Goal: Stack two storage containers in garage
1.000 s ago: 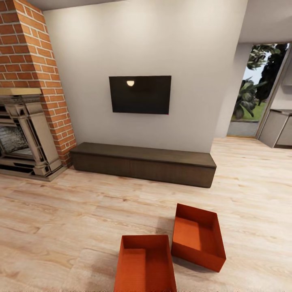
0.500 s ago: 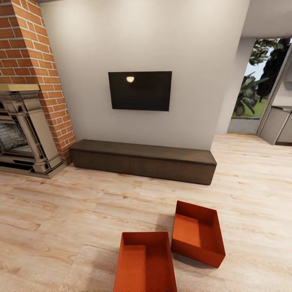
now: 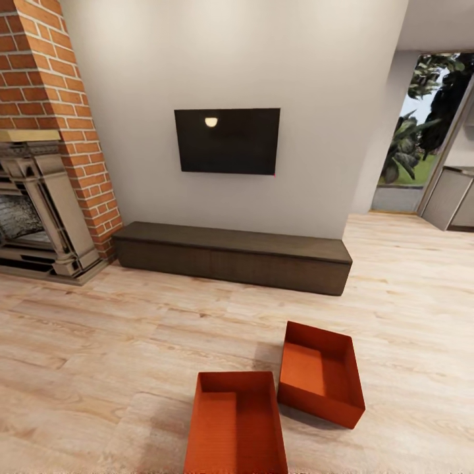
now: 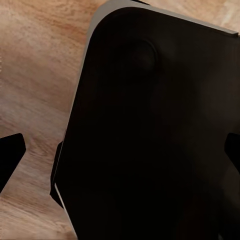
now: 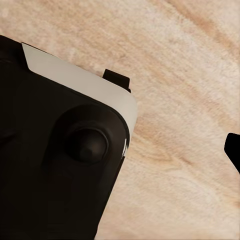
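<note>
Two orange-red open-top storage containers sit on the living room's pale wood-plank floor. In the head view the nearer container [image 3: 236, 424] is at the bottom centre, cut off by the picture's lower edge. The other container [image 3: 320, 378] lies just right of it, turned at an angle, with a narrow gap between them. Both are empty. In the left wrist view, black fingertips [image 4: 11, 155] show at opposite edges, wide apart, over a black part of the robot's body. In the right wrist view, a single black fingertip [image 5: 233, 149] shows at the edge over bare wood floor. Neither gripper holds anything.
A long low dark-brown cabinet [image 3: 234, 255] runs along the white wall under a black TV [image 3: 227, 141]. A red-brick fireplace [image 3: 39, 217] stands at the left. At the right, an opening [image 3: 421, 131] shows greenery, beside a grey cabinet [image 3: 454, 197]. Wood floor surrounds the containers.
The whole head view has shifted slightly, so the camera moved. TV, cabinet and containers sit a little higher in the picture. The containers themselves have not moved.
</note>
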Controlling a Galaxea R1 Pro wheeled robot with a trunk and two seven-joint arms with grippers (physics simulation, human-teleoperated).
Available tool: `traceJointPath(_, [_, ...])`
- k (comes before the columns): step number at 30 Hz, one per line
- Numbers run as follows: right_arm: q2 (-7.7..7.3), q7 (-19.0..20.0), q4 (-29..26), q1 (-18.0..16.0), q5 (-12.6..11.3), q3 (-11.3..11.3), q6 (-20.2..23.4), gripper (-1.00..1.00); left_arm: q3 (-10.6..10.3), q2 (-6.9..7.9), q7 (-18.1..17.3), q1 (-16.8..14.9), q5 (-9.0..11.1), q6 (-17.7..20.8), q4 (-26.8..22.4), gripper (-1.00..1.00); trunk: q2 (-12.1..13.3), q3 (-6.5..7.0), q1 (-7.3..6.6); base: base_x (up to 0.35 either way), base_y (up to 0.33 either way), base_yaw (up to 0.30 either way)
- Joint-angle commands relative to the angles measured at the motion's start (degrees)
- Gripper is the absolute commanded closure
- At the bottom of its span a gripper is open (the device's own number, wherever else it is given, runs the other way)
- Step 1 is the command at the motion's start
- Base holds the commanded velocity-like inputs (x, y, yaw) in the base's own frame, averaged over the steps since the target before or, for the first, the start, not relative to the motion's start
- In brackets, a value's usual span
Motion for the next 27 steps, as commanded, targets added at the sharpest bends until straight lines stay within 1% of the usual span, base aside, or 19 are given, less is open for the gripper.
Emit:
traceJointPath(1, [0.03, -0.04, 0.17, -0.06, -0.59, 0.49, -0.35, -1.0, 0.38, -0.01, 0.03, -0.01, 0.01, -0.1, -0.02, -1.0, -0.03, -0.14, 0.0, 0.0, 0.0, 0.0])
traceJointPath(27, [0.03, -0.11, 0.17, -0.06, -0.59, 0.66, -0.35, -1.0, 0.4, -0.01, 0.03, -0.01, 0.01, -0.1, -0.02, -1.0, -0.03, -2.55, 0.0, 0.0, 0.0, 0.0])
